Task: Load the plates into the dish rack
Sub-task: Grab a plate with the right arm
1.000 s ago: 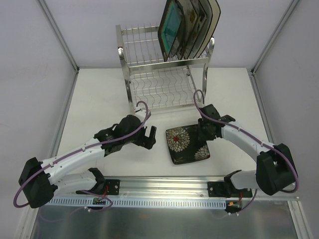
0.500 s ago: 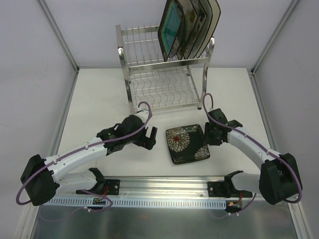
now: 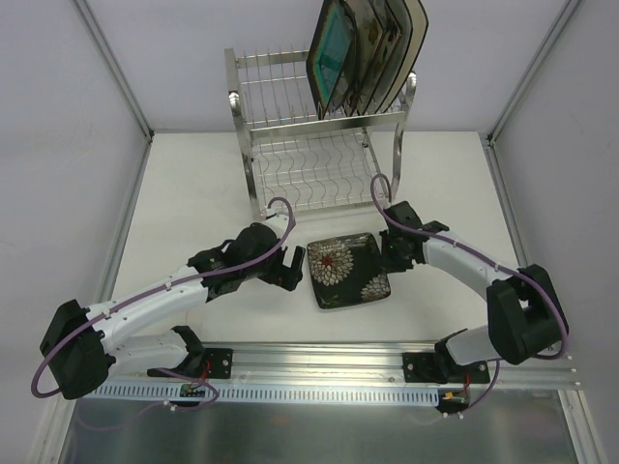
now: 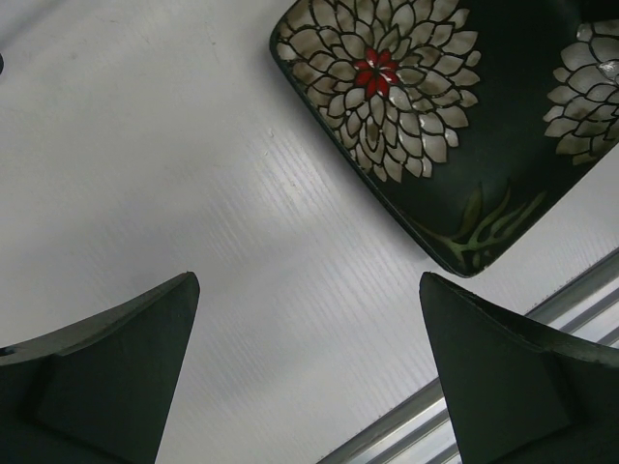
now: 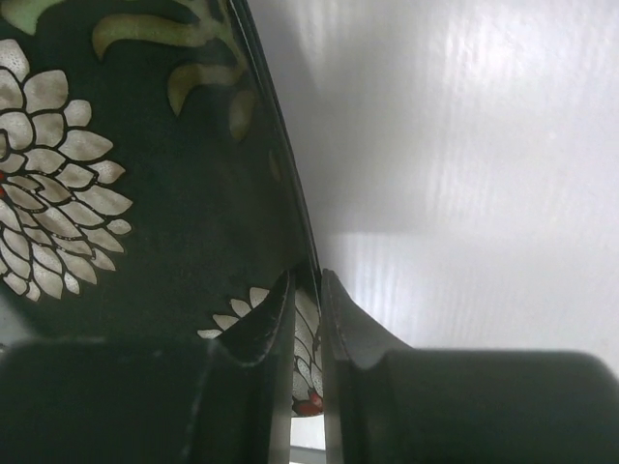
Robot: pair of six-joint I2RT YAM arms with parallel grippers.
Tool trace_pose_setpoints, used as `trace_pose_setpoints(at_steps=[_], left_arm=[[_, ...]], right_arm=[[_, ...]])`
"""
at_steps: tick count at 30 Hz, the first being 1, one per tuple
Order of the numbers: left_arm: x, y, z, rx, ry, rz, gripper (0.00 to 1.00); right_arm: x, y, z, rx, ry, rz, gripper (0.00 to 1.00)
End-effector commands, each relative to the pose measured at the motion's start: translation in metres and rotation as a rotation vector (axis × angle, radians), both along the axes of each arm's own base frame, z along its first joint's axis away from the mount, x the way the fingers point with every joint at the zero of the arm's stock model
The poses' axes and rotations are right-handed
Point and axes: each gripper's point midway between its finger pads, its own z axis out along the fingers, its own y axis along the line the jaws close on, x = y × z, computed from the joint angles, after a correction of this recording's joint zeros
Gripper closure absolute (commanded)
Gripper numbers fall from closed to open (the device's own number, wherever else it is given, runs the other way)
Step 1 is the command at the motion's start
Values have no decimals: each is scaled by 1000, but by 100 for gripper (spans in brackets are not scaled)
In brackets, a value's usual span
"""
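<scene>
A square dark plate with white flowers (image 3: 346,271) lies on the white table in front of the dish rack (image 3: 290,179). My right gripper (image 3: 390,253) is shut on the plate's right rim; in the right wrist view the rim runs between the two fingers (image 5: 308,275) and the plate (image 5: 145,193) fills the left side. My left gripper (image 3: 290,269) is wide open just left of the plate, with only bare table between its fingers (image 4: 309,280); the plate's corner (image 4: 426,116) shows beyond them. Several plates (image 3: 363,53) stand upright on the rack's top tier at the right.
The rack's lower tier (image 3: 319,179) and the left part of its top tier hold nothing. An aluminium rail (image 3: 319,358) runs along the table's near edge. White walls with metal frame posts (image 3: 116,77) enclose the table on three sides.
My right gripper has shut on the flowered plate's right rim, and the plate has slid left and slightly away, closer to the left gripper. The left arm has barely moved.
</scene>
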Motion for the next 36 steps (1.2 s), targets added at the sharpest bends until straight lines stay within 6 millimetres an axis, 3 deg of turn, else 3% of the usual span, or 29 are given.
trace_pose_setpoints(at_steps=[1,6,15,26,34,36], left_arm=[[5,-8,17,-33,-51,-11,1],[5,-9,19,-42,-49,-13,1],[3,-18,19,-31,-50,-60,1],[-4,-66,34,17,-204,-253,1],[-21,-121,50,17,-466,-412,1],[-22,-130,46,33,-516,-433,1]], right_arm=[[32,29,15,48,-78,24,97],[41,28,29,12,-101,24,99],[30,24,48,13,-101,46,99],[18,39,89,201,-76,10,99],[14,48,120,298,-52,-10,99],[10,49,122,311,-35,-21,99]])
